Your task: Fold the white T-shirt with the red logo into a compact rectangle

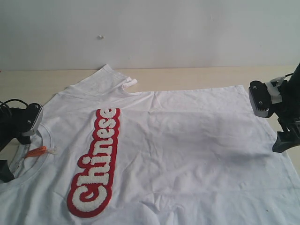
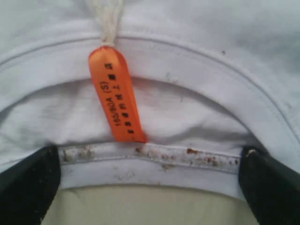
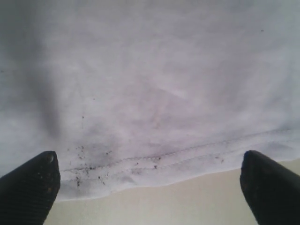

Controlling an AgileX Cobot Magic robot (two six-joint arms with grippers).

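White T-shirt (image 1: 187, 140) lies spread front-up on the counter (image 1: 197, 75), collar (image 2: 197, 75) at L of ext. view, hem (image 3: 154, 164) at R. Red logo (image 1: 96, 161) down the chest reads "Chinese" in fuzzy white letters. Orange neck tag (image 2: 117, 96) reads "165/80A (S)"; its other marks are too small to read. L tool (image 2: 150, 157) is released, jaws wide over the collar edge w/ brown specks. R tool (image 3: 149, 157) is also released, jaws wide over the speckled hem, grasping nothing.

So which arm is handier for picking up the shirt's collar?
Left. The left fingers, open, straddle the collar beside the orange tag; the right fingers sit at the hem, the opposite end.
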